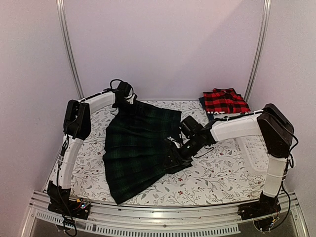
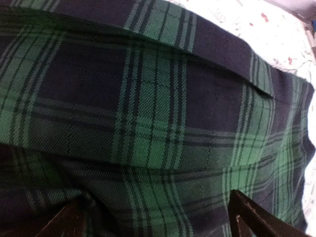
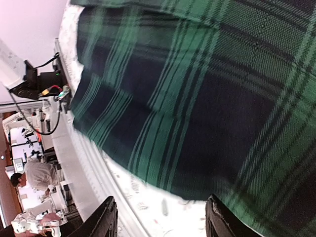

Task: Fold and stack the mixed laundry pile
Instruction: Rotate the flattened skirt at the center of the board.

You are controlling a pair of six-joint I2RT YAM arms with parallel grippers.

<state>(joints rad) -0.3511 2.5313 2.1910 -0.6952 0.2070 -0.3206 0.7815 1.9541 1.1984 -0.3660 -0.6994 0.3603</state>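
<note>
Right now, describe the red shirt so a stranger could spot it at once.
Start at the floral-covered table and go to its far right corner, beyond the white lattice basket. The red-and-black checked shirt lies folded there on a navy piece. It is the only red item; the garment spread mid-table is dark green plaid.

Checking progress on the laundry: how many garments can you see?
3: a green plaid one spread in the middle, a red checked shirt folded at the far right, a navy one under it. More may be hidden.
</note>
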